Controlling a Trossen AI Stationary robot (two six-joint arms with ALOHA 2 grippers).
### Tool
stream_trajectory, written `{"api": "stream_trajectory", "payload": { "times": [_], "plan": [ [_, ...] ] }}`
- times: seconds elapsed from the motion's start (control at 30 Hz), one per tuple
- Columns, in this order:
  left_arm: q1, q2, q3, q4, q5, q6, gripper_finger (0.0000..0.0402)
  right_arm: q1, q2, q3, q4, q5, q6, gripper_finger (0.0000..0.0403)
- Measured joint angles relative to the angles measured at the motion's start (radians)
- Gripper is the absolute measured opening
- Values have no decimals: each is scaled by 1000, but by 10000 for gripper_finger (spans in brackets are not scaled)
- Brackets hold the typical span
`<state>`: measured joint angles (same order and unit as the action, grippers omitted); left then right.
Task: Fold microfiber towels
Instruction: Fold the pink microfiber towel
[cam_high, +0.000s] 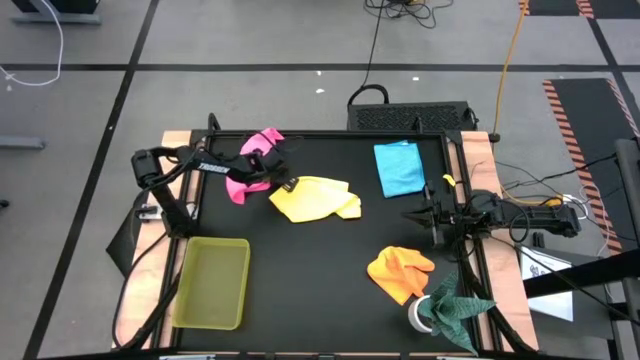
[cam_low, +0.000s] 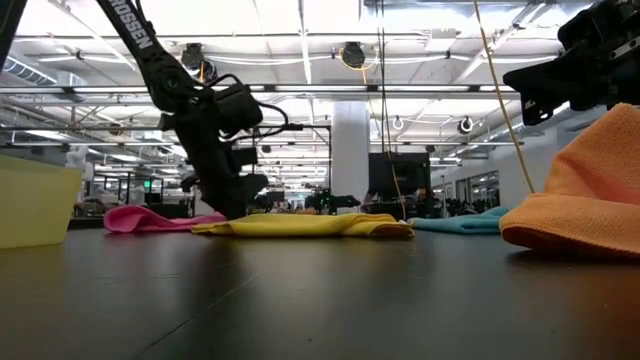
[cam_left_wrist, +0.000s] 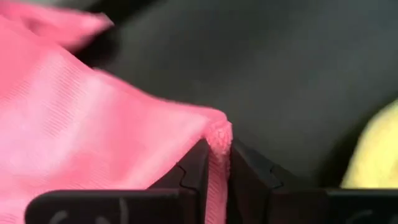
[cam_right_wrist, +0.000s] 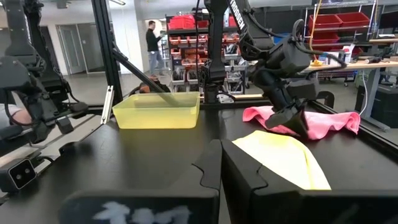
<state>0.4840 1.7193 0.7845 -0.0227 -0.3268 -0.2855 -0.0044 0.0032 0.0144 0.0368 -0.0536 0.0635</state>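
Left hand (cam_high: 268, 166) is pinching the pink towel (cam_high: 252, 168) at about 11 o'clock on the black surface (cam_high: 320, 260); in the left wrist view its two dark fingers (cam_left_wrist: 196, 168) are clamping a raised fold of the pink cloth between them, with a sliver of yellow showing at the side. In the low view the hand is reaching down to the surface, where the pink towel is lying flat beside it. Just beside the pink one, toward the centre, the yellow towel (cam_high: 315, 198) is lying crumpled, and the two seem to be touching or nearly so. At about 1 o'clock the blue towel (cam_high: 399, 167) is lying flat and apart from the others. At about 4 o'clock the orange towel (cam_high: 400, 272) is sitting bunched up, filling the near edge of the low view. Right hand (cam_high: 412, 214) is waiting at about 3 o'clock, between the blue and orange towels, with its fingers (cam_right_wrist: 208, 165) pressed together and grasping nothing. At about 7 o'clock a yellow-green tray (cam_high: 212, 283) is resting near the surface's corner. At about 5 o'clock a green plant in a white pot is standing just beside the orange towel. In the right wrist view a person (cam_right_wrist: 153, 40) is standing far back in the room.
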Motion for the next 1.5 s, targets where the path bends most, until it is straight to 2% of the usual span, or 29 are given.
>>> {"api": "stream_trajectory", "payload": {
  "times": [0.07, 0.17, 0.3, 0.5, 0.8, 1.03, 1.13, 1.27, 1.4, 1.5],
  "plan": [
    [4, 9, 2, 19, -26, 25, 55, 0, 0, 0, 0, 0, 0, 0],
    [12, 16, 0, 3, -26, 57, 14, 0, 0, 0, 0, 0, 0, 0],
    [4, -2, 1, 2, -25, 108, 5, 0, 0, 0, 0, 0, 0, 0],
    [-49, -151, 33, -70, -24, 169, 3, 0, 0, 0, 0, 0, 0, 0],
    [-207, -437, 58, -81, 149, 301, 2, 0, 0, 0, 1, 0, 0, 0],
    [-290, -550, 59, -81, 147, 333, 3, 0, 0, 0, 5, 23, -4, 0],
    [-297, -558, 59, -85, 144, 337, 6, 0, 0, 0, 53, 51, -5, 0],
    [-297, -557, 59, -85, 143, 360, 3, -1, 0, 0, 169, 55, 172, 0],
    [-294, -556, 59, -43, 112, 374, 6, 0, 18, 0, 331, 53, 159, 0],
    [-292, -578, 59, 23, 109, 426, 3, -2, 86, 0, 413, 70, 149, 0]
  ]
}}
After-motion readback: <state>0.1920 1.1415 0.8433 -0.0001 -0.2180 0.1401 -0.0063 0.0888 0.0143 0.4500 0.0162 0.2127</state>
